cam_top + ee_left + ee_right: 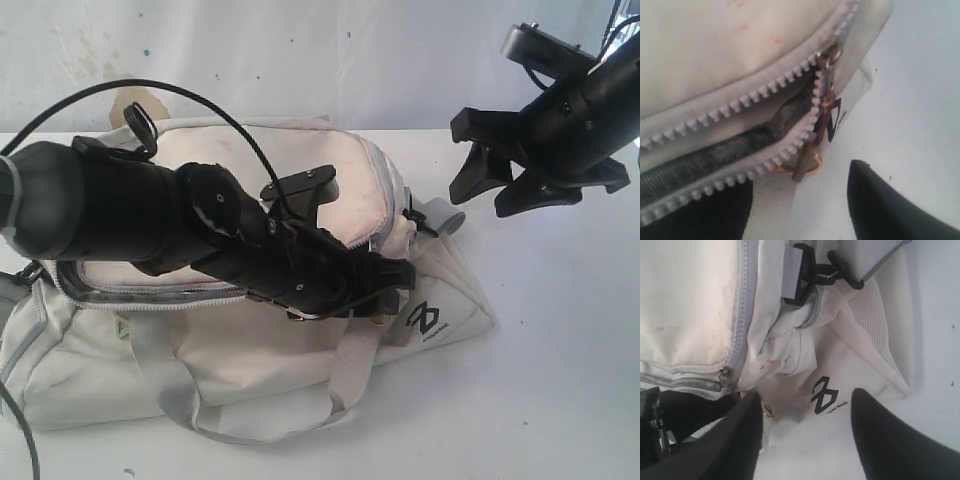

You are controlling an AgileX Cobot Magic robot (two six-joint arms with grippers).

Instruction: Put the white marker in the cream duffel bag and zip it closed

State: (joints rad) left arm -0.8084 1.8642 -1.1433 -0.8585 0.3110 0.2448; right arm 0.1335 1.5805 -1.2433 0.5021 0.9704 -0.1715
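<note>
Hovering over the stained cream fabric duffel bag, the left gripper stands open-jawed by its metal zipper pull; the right gripper hangs open off the bag's end; white marker unseen.

Count check: one cream duffel bag, two grippers.
That's left gripper plus right gripper; on the bag I'm seeing one black clip, one black logo, one zipper pull.
</note>
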